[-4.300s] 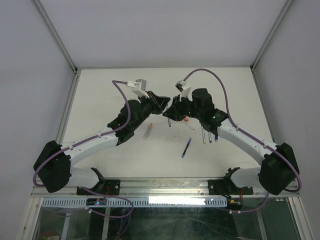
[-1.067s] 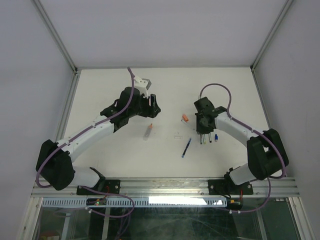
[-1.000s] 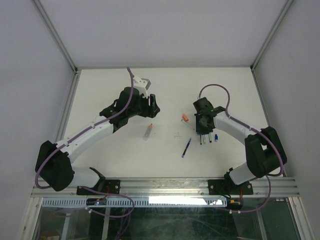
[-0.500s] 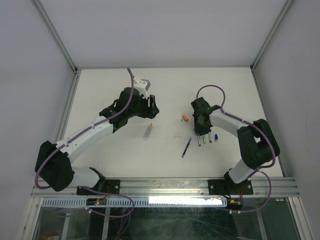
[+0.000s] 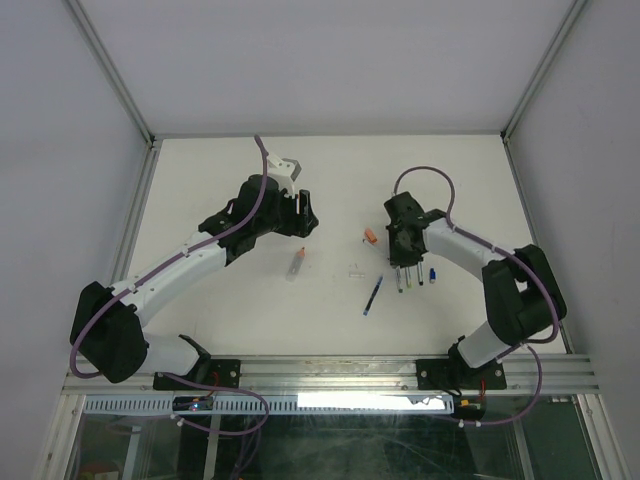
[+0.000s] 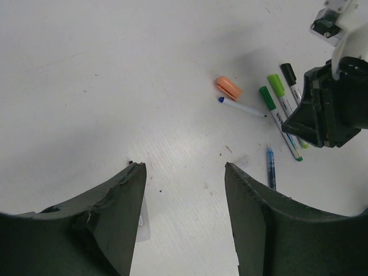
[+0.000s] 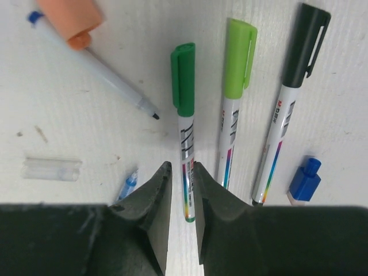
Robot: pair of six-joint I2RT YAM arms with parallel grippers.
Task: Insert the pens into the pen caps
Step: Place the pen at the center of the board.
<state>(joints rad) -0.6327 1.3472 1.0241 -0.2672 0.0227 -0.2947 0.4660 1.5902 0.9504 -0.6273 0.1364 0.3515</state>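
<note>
We see the right claw (image 7: 180,172) nearly shut, jaws straddling the barrel of the dark-green-capped pen (image 7: 184,103), which lies on the bench (image 7: 86,132); we can't tell if it pinches. The light-green pen (image 7: 237,75) and black pen (image 7: 293,86) lie just beside, both capped. The left claw (image 6: 184,172) is wide open and empty. We judge no pen is in hand. Next is the uncapped pen (image 7: 109,80) by the orange cap (image 7: 72,20); it needs a matching cap, and a blue cap (image 7: 303,181) lies near.

Bright, even overhead light on my feeds; white table (image 5: 340,175) nearly washed out, shadows soft and faint. Wrist views sharp on the surface, left fingers (image 6: 270,230) up close dark and slightly blurred.
</note>
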